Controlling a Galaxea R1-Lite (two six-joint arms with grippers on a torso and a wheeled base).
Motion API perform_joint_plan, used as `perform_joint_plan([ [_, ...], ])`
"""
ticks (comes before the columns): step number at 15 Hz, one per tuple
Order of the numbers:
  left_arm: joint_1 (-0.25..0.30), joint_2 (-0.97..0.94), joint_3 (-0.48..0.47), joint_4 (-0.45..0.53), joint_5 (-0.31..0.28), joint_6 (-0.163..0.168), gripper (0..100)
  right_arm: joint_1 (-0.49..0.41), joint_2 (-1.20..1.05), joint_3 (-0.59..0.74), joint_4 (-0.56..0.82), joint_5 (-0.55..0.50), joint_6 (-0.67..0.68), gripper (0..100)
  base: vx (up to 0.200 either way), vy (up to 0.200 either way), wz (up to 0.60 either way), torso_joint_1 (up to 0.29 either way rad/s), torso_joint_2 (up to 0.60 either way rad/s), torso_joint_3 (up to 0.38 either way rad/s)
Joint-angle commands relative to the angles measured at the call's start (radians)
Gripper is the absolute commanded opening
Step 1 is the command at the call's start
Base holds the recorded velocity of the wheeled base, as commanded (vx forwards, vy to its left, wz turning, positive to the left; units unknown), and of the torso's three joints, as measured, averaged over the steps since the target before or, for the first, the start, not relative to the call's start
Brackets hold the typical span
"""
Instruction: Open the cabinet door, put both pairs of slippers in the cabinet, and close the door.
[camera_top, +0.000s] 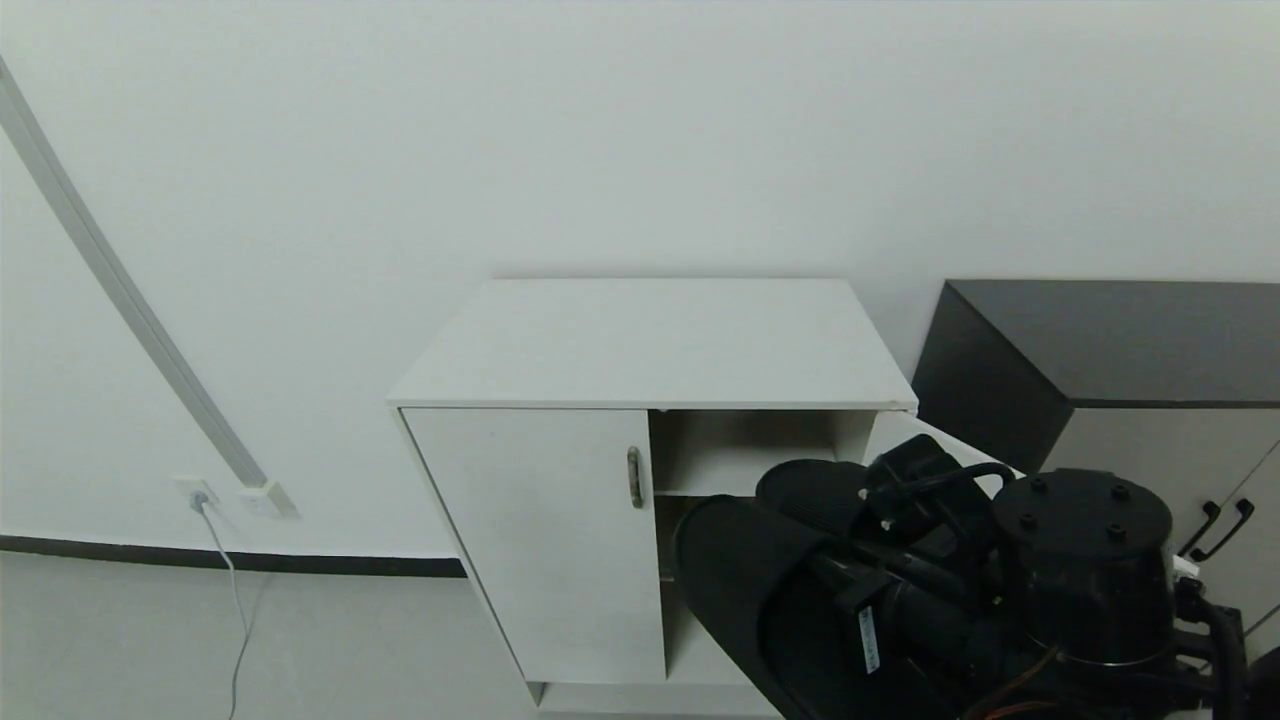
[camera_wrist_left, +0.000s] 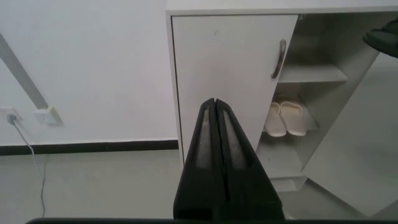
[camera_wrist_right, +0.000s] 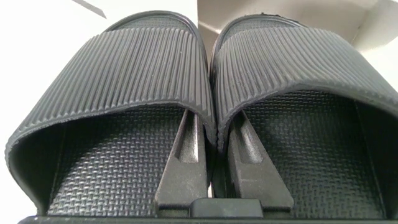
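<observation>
Cabinet (camera_top: 650, 340) open, white slippers (camera_wrist_left: 290, 118) shelved ahead of the closed left gripper (camera_wrist_left: 215, 106); right gripper (camera_wrist_right: 214, 127) clamps the black slippers (camera_wrist_right: 149, 68), not yet stowed.

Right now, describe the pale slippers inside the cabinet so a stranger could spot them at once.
Start at the white cabinet against the wall, its right-hand side open. Look below its inner shelf, where the pale slippers lie side by side. They are cream, unlike the dark ribbed pair held by the right gripper.

White cabinet (camera_top: 650, 340), right door (camera_wrist_left: 367, 155) open; cream slippers (camera_wrist_left: 289, 118) paired on its middle shelf (camera_wrist_left: 283, 155); ribbed black slippers (camera_wrist_right: 137, 68) at the opening.
</observation>
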Motion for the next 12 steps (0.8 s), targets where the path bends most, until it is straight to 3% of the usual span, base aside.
perform_joint_plan([
  [1,0.000,0.001,0.000,0.000,0.000,0.000,0,0.000,0.004,0.000,-0.001,0.001,-0.002,0,0.000,0.000,0.00,-0.227,0.54,0.320],
  [12,0.000,0.001,0.000,0.000,0.003,-0.010,0,0.008,0.009,0.011,-0.002,0.010,0.000,0,0.000,0.000,0.00,-0.203,0.53,0.322],
])
